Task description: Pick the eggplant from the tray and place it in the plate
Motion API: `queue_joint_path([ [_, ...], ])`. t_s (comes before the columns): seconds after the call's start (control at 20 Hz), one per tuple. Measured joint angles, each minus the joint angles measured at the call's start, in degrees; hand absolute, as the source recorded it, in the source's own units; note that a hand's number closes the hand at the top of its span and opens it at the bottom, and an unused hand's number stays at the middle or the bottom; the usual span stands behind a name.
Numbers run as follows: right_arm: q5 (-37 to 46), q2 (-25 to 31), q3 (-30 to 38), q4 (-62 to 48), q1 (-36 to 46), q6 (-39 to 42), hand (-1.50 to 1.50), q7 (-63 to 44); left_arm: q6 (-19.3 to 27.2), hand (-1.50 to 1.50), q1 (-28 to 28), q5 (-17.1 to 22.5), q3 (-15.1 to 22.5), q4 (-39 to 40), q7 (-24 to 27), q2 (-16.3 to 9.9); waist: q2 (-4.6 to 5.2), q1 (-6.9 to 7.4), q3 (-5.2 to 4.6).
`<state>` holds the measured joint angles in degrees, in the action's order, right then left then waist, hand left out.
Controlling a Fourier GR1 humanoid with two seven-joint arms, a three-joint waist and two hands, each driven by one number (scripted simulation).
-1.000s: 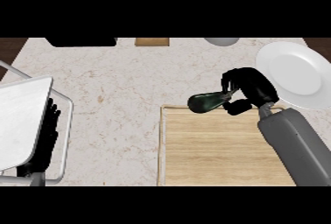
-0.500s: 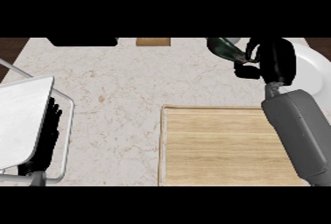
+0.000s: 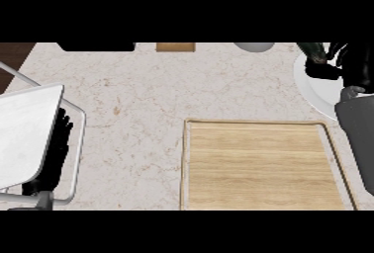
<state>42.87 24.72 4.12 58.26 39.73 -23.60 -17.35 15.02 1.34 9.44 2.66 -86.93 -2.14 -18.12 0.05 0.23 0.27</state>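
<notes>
right hand [image 3: 358, 62] curled around the eggplant [image 3: 315, 53], holding it over the plate [image 3: 315, 91]; the tray [image 3: 259, 165] lay bare. only lowering and release seemed left. left hand [image 3: 55, 148] rested open.

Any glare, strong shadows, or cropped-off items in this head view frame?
Head view: even lighting, no glare; a faint shadow along the wooden tray's inner rim; the right hand, eggplant and plate are cut by the upper-right edge.

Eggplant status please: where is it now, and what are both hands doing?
Right hand curled round eggplant, over plate, top right. Left hand resting at left edge. Tray bare. Nothing in the way.
</notes>
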Motion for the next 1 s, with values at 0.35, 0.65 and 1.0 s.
queue_joint_path([
  [0.35, -3.47, 5.4, 5.86, -11.23, 0.49, -0.51, 1.5, 8.59, 0.49, 0.0, -0.83, 0.31, 0.72, 0.46, -0.14, -0.29, 0.16, 0.68, 0.07],
  [0.65, -5.23, 9.13, 8.19, -22.41, 1.49, 4.06, 1.5, 15.04, 0.75, 0.0, -1.45, 0.19, 1.18, 0.42, 0.11, -0.39, 0.6, 1.35, 0.04],
  [1.0, -10.0, 11.01, 11.95, -31.24, 2.62, 11.18, -1.5, 24.32, 0.49, 0.0, -1.74, 0.71, 1.53, 0.72, -0.15, -0.73, 0.65, 1.47, 0.27],
])
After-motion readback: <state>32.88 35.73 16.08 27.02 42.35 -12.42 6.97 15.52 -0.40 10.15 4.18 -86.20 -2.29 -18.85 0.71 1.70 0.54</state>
